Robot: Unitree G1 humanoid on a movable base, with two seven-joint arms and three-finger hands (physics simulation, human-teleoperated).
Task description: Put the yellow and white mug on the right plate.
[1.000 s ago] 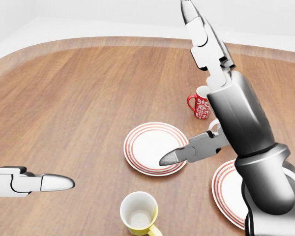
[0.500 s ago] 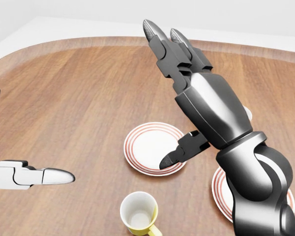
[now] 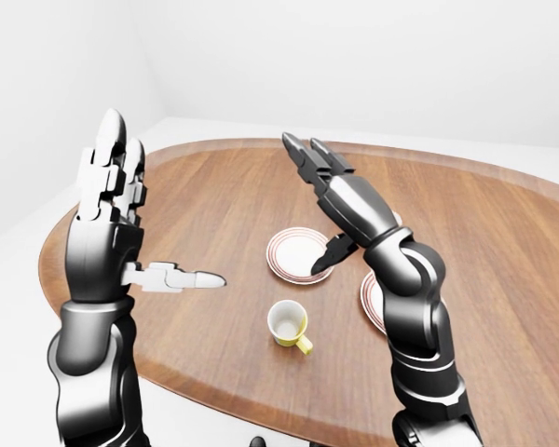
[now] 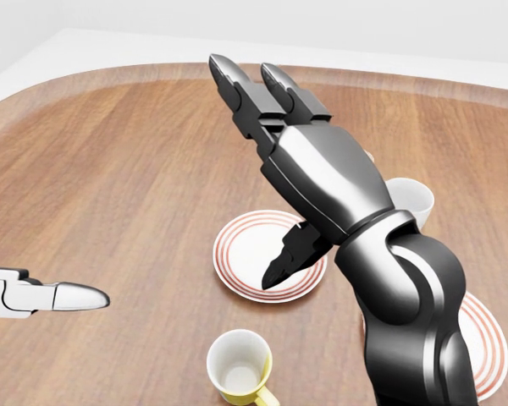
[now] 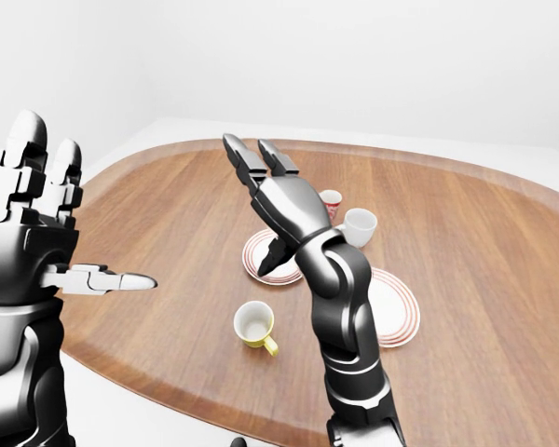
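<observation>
The yellow and white mug (image 4: 239, 365) stands upright on the wooden table near the bottom of the head view, handle toward the lower right. The right plate (image 5: 394, 304), white with red rings, lies to its right, partly hidden by my right forearm in the head view. My right hand (image 4: 252, 173) is open and raised above the left plate (image 4: 252, 247), fingers spread, holding nothing. My left hand (image 3: 163, 200) is raised open at the left, well away from the mug; only its thumb (image 4: 68, 297) shows in the head view.
A red patterned mug (image 5: 330, 202) and a plain white mug (image 5: 359, 226) stand beyond the two plates. The round table's rim (image 3: 214, 396) curves close below the yellow mug in the eye views. White floor surrounds the table.
My right hand has swung left and tilted down across the head view, now hiding the red mug and uncovering the white mug. The left thumb has slid slightly left and up.
</observation>
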